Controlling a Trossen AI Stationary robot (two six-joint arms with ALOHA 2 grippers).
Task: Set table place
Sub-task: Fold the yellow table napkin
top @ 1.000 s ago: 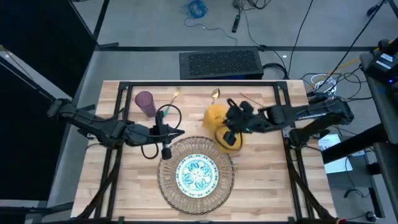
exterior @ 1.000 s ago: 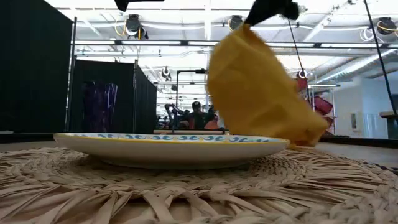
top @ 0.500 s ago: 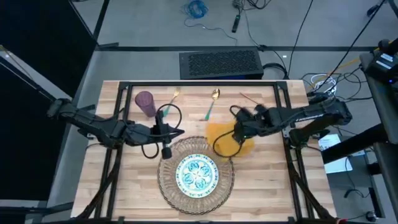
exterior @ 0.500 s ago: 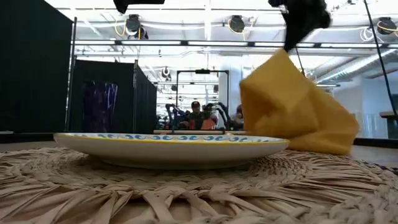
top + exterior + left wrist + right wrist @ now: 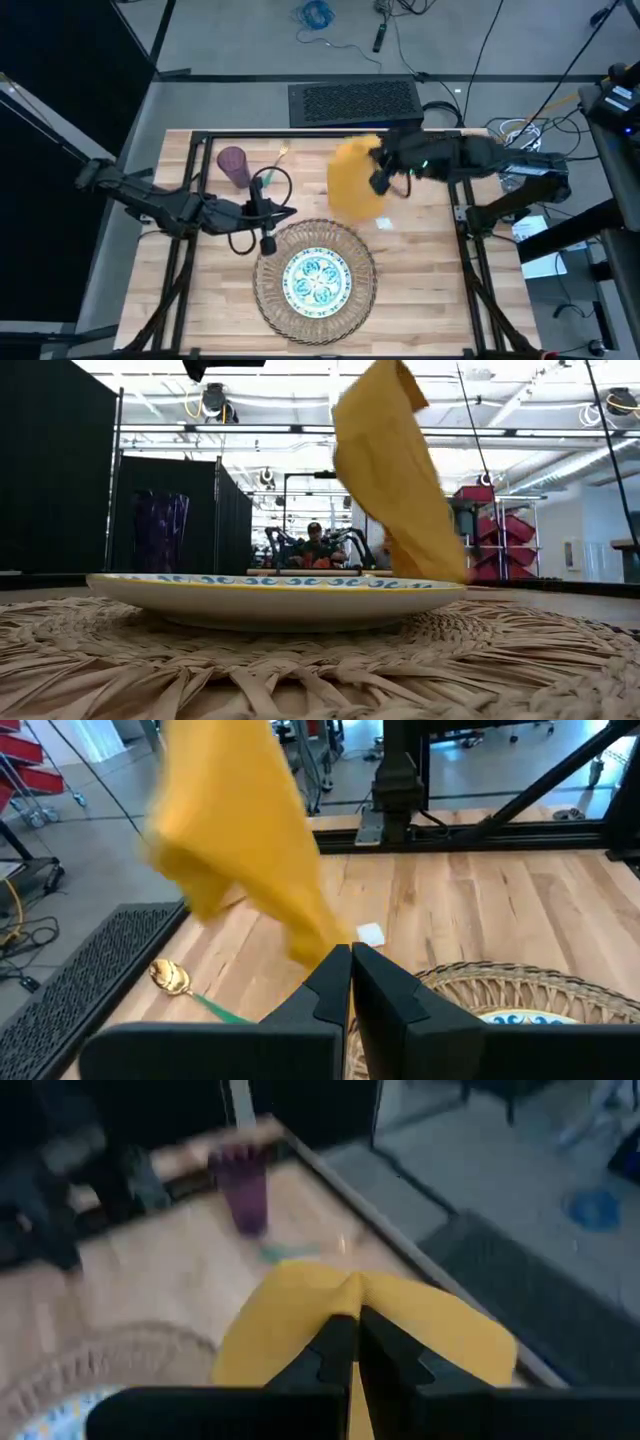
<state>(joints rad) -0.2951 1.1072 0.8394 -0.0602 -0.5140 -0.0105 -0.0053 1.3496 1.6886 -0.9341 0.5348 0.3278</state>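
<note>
my right hand [image 5: 378, 182] is pinched on the napkin [image 5: 352, 180], holding it clear above the counter [image 5: 420, 280] so it hangs loose, ready to lay beside the mat [image 5: 268, 290]. left hand [image 5: 268, 243] clenched empty, parked just beside the mat edge.

My bench [image 5: 420, 270] is a top of light wooden planks inside a black metal frame. On it, near its front middle, lies the round woven mat [image 5: 316, 280]; toward the back left stands the purple cup [image 5: 234, 166], with the fork [image 5: 279, 156] just beside it. The spoon [image 5: 172, 979] lies near the back edge, and a small white scrap [image 5: 384, 223] rests on bare planks beside the mat.
</note>
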